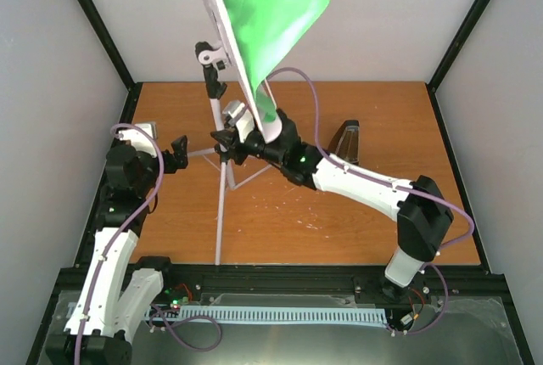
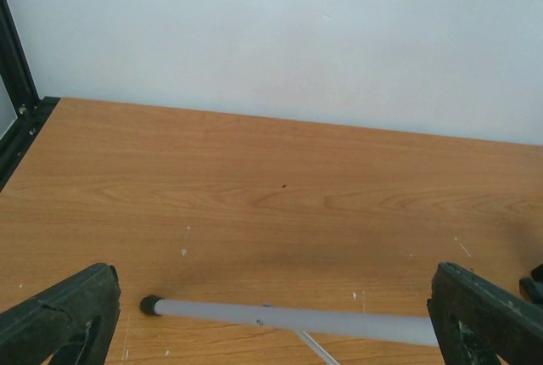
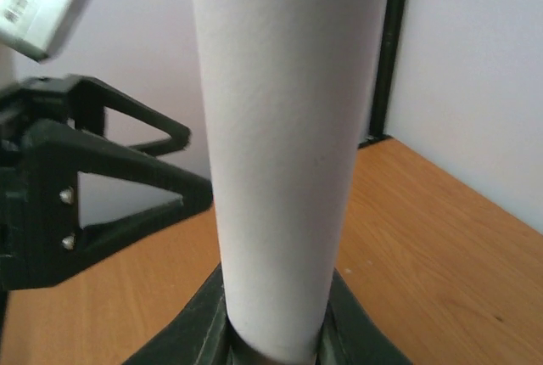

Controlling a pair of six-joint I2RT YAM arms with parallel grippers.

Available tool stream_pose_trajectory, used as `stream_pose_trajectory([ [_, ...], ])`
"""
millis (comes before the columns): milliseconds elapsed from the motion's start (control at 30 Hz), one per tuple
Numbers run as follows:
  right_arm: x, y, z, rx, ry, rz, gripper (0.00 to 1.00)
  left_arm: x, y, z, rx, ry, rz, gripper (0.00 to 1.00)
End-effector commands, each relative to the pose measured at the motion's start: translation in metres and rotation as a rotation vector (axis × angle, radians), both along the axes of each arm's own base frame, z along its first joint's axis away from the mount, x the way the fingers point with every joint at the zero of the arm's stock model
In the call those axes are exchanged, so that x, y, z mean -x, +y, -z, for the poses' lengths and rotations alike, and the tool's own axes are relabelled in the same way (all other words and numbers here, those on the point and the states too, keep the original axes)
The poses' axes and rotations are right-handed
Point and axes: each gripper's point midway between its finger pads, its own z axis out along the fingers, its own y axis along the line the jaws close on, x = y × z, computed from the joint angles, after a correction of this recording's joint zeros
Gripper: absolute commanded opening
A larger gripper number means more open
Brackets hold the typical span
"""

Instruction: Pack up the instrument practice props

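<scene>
We see R gripper [image 1: 259, 134] pinching white music stand pole, top cut off; L gripper [image 1: 179, 150] fingers spread, thin silver tripod leg [image 2: 297, 318] between.

The overhead view looks down from the near edge; both wrist views sit high over the same table [image 1: 356, 229].

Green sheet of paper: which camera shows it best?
The top view: the green sheet shows its coloured face, its lower end on the stand's white desk. The right wrist view shows the stand's white pole, not the sheet. The left wrist view shows none of it.
</scene>
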Motion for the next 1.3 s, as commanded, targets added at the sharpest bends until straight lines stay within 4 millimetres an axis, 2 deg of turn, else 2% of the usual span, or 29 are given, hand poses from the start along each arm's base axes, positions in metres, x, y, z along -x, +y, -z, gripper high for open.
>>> stream_pose_trajectory([
  [0, -0.028, -0.045, -0.04, -0.059, -0.12, 0.427, 0.03, 0.005, 0.0, -0.016, 0.006, -0.053, 0.001, 0.99],
  [167, -0.037, -0.077, -0.037, -0.039, -0.082, 0.695, 0.03, 0.01, -0.004, -0.022, 0.019, -0.075, 0.024, 0.99],
  [367, -0.047, -0.109, -0.036, -0.086, -0.044, 0.91, 0.03, 0.011, -0.007, -0.023, 0.028, -0.079, 0.041, 0.99],
  [500, -0.052, -0.12, -0.03, -0.107, -0.032, 1.0, 0.03, 0.011, -0.009, -0.022, 0.032, -0.078, 0.052, 0.99],
  [667, -0.051, -0.116, -0.013, -0.099, -0.011, 0.982, 0.03, 0.01, -0.011, -0.02, 0.034, -0.072, 0.062, 0.99],
  [700, -0.05, -0.116, -0.011, -0.096, -0.006, 0.973, 0.07, 0.01, -0.011, -0.02, 0.035, -0.071, 0.065, 0.99],
  [733, -0.048, -0.116, -0.008, -0.092, -0.002, 0.962, 0.17, 0.01, -0.012, -0.019, 0.036, -0.069, 0.069, 1.0],
  [767, -0.046, -0.117, -0.006, -0.092, 0.001, 0.952, 0.3, 0.009, -0.012, -0.018, 0.036, -0.066, 0.069, 1.0],
  [833, -0.042, -0.121, -0.005, -0.09, 0.009, 0.942, 0.66, 0.008, -0.012, -0.017, 0.036, -0.061, 0.07, 0.99],
  [867, -0.04, -0.123, -0.004, -0.084, 0.009, 0.933, 0.78, 0.008, -0.012, -0.016, 0.036, -0.057, 0.071, 0.99],
  [933, -0.032, -0.127, -0.005, -0.066, 0.009, 0.897, 0.92, 0.007, -0.012, -0.015, 0.034, -0.051, 0.067, 0.99],
  [1033, -0.016, -0.129, -0.001, -0.028, 0.019, 0.802, 1.0, 0.006, -0.01, -0.013, 0.03, -0.045, 0.058, 1.0],
  [1133, 0.004, -0.141, 0.007, -0.002, 0.037, 0.722, 1.0, 0.004, -0.008, -0.012, 0.024, -0.041, 0.045, 0.99],
  [1200, 0.014, -0.155, 0.02, 0.011, 0.069, 0.683, 1.0, 0.004, -0.007, -0.012, 0.026, -0.038, 0.038, 0.99],
  [1267, 0.01, -0.178, 0.04, 0.046, 0.136, 0.657, 1.0, 0.003, -0.009, -0.012, 0.032, -0.042, 0.049, 0.99],
])
